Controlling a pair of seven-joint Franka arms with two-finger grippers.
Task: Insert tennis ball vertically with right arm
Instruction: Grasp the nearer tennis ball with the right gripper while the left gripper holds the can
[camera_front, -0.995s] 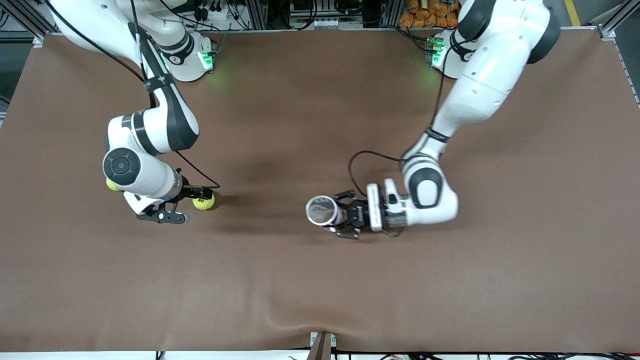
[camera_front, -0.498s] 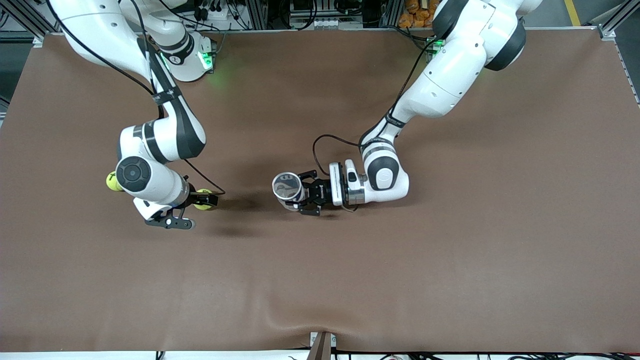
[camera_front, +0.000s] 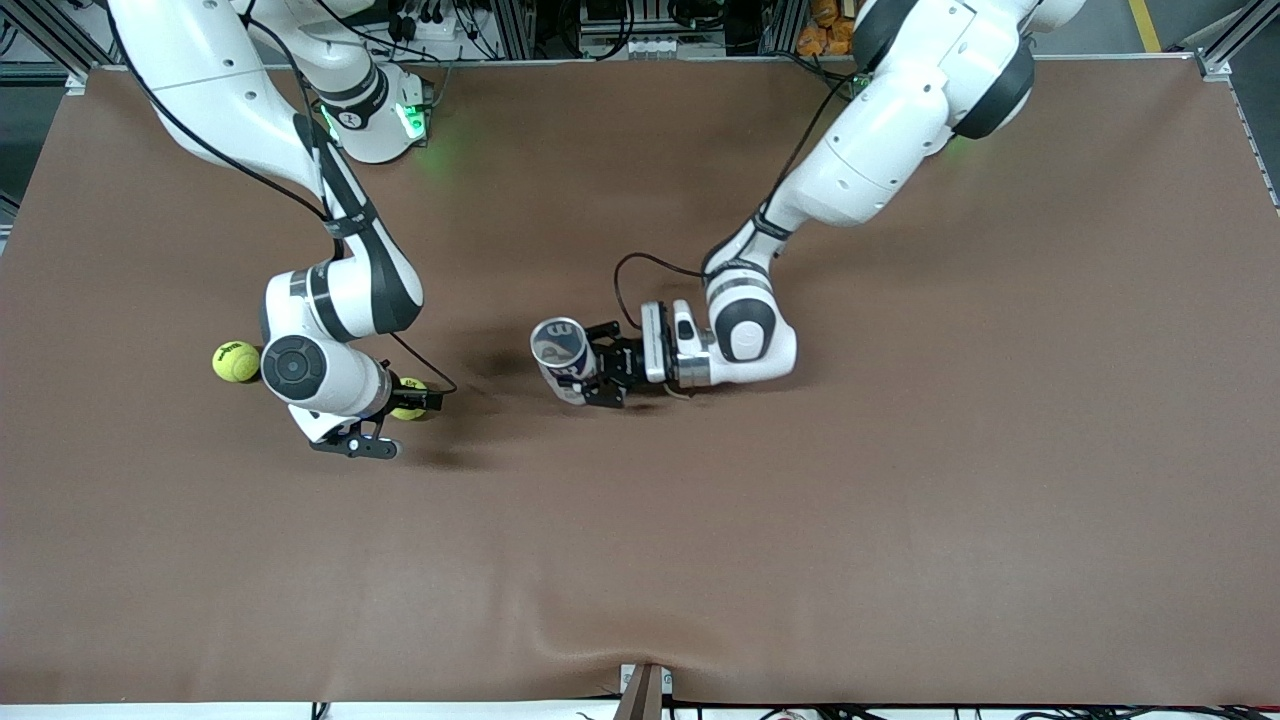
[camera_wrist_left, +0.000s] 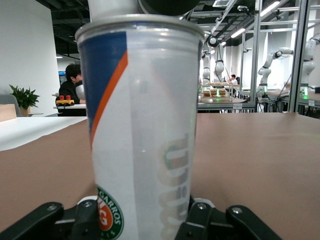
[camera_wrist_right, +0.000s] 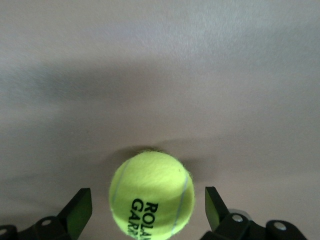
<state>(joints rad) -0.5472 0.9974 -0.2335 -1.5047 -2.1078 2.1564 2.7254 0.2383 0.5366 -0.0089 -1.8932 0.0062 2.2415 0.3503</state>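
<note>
Straddling one tennis ball (camera_wrist_right: 151, 194), open right hand (camera_wrist_right: 148, 211), second ball (camera_front: 236, 361) beside arm.

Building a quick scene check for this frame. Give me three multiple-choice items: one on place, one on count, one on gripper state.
1. Where is the ball that the right gripper is working on?
A. on the table between the gripper's open fingers
B. inside the tube
C. lifted clear of the table

2. How many tennis balls show on the table?
A. one
B. two
C. four

3. What is the left gripper doing?
A. hanging open over bare table
B. shut on the tube
C. shut on a ball

Answers:
1 A: the right gripper has a finger on each side of the ball, which rests on the table, untouched.
2 B: that ball plus a second ball nearer the right arm's end of the table.
3 B: the left gripper is clamped on the tube, which stands upright in the left wrist view.
</note>
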